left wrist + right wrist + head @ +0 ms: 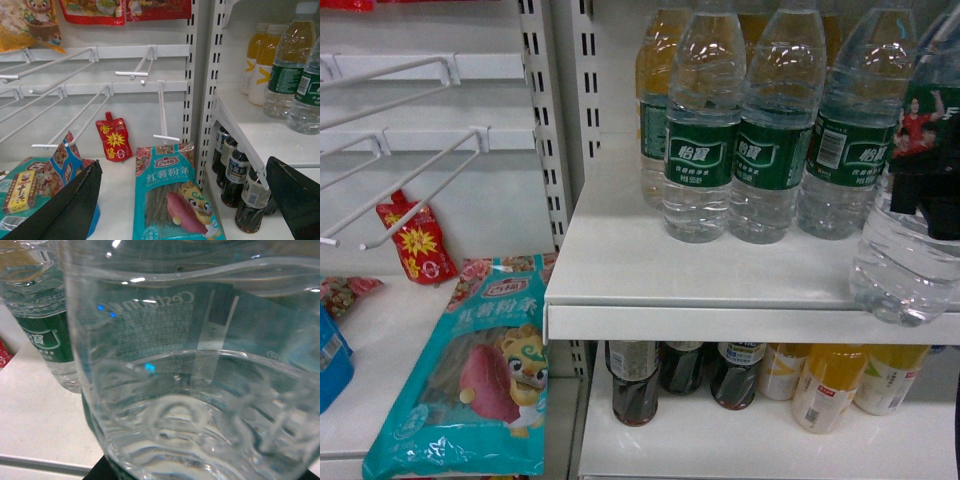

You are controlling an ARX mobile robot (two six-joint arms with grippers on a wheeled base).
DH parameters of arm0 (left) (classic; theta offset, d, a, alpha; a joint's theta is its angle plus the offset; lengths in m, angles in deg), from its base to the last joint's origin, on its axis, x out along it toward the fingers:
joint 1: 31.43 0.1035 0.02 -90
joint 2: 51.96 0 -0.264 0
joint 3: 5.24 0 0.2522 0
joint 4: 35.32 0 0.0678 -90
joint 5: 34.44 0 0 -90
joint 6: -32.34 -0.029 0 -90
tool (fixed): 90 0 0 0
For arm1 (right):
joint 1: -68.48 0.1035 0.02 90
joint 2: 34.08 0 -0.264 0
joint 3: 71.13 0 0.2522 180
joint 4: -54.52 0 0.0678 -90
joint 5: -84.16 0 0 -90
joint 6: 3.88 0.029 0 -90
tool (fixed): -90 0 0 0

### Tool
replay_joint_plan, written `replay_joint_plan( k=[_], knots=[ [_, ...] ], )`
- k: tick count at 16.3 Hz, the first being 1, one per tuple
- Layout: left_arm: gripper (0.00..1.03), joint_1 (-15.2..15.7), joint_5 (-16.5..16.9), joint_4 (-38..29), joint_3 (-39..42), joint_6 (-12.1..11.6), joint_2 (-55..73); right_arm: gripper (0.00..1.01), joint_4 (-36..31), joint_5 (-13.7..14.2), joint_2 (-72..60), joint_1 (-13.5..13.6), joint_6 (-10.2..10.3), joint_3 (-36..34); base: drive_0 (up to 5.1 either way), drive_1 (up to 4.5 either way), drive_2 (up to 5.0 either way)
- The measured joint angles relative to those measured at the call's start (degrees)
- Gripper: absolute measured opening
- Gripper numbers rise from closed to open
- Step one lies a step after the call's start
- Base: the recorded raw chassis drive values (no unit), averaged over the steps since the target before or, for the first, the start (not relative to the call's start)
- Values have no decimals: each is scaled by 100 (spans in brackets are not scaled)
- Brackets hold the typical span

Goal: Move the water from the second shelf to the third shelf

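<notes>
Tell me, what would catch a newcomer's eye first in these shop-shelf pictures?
Probably the water bottle at the head view's right edge, hanging out past the white shelf front with the right tool dark around its middle; it fills the right wrist view. Behind it stands a row of green-labelled water bottles. Down left lies a bright teal snack bag with a cartoon tiger, below bare white hooks.
</notes>
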Motion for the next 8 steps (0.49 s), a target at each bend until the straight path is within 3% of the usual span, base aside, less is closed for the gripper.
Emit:
replay_joint_plan(
  k=[5, 8],
  knots=[
    [98, 0, 0, 0, 0, 0, 0, 39, 72, -26, -769, -9, -72, 699, 0, 0, 0],
    [98, 0, 2, 0, 0, 0, 0, 39, 173, -63, -1252, -269, -81, 1198, 0, 0, 0]
  ],
)
